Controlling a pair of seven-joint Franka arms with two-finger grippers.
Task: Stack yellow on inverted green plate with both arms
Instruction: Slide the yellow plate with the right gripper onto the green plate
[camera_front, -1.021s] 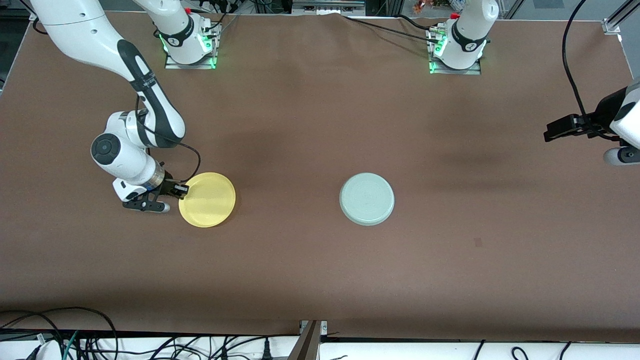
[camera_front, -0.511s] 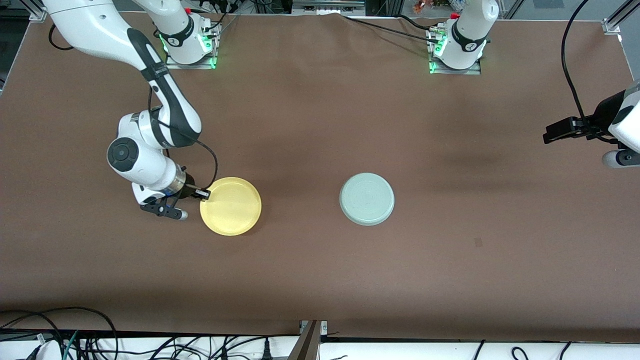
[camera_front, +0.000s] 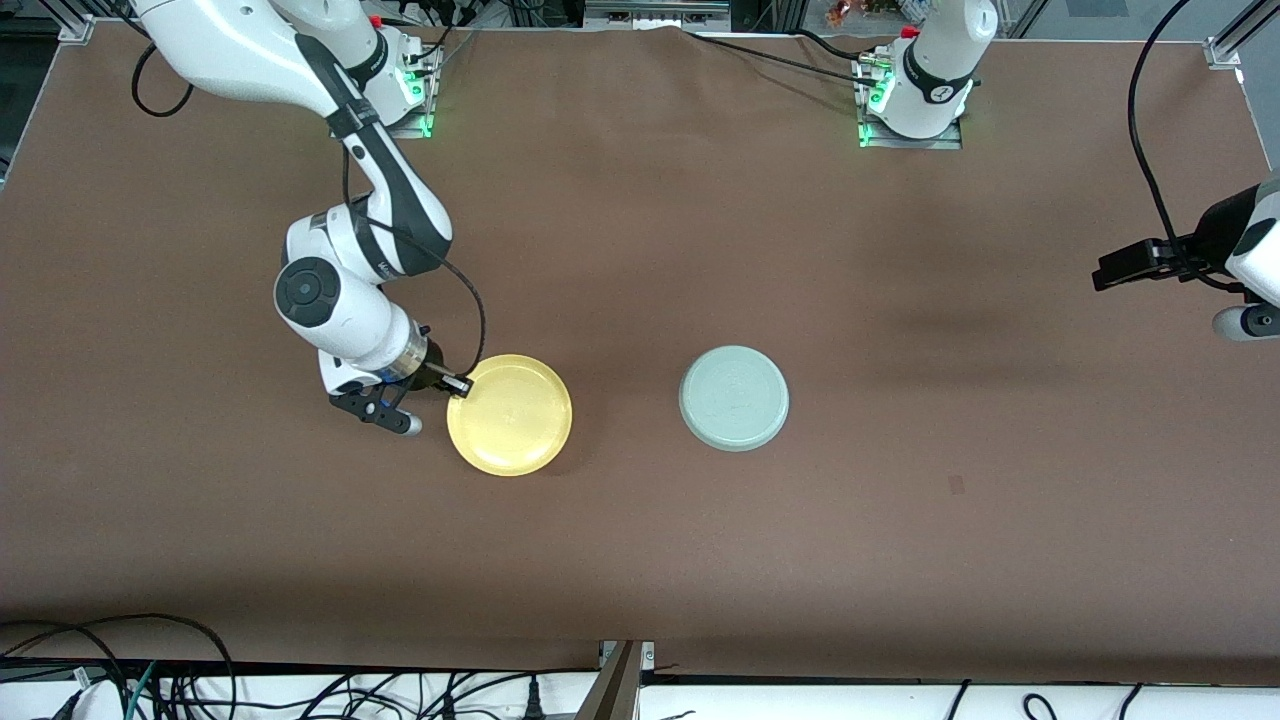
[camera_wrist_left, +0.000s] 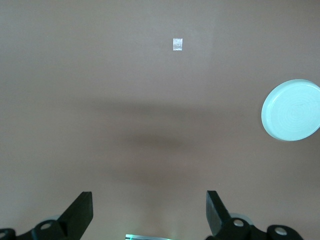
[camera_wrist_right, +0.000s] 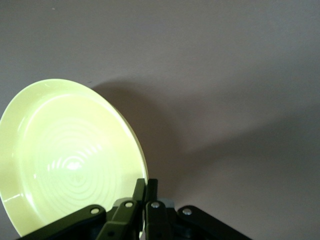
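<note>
Bare brown tabletop is lying open between the round pale yellow plastic plate, which the right claw is pinching by its rim, and the upside-down pale mint-green plate. The left claw is waiting with fingers spread toward the left arm's end, well apart from both.

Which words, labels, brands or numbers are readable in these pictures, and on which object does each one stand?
None can be read.
The yellow plate, held by the right gripper, and the green plate carry only moulded rings.
The round marks on the arm bases are too small to read.
</note>
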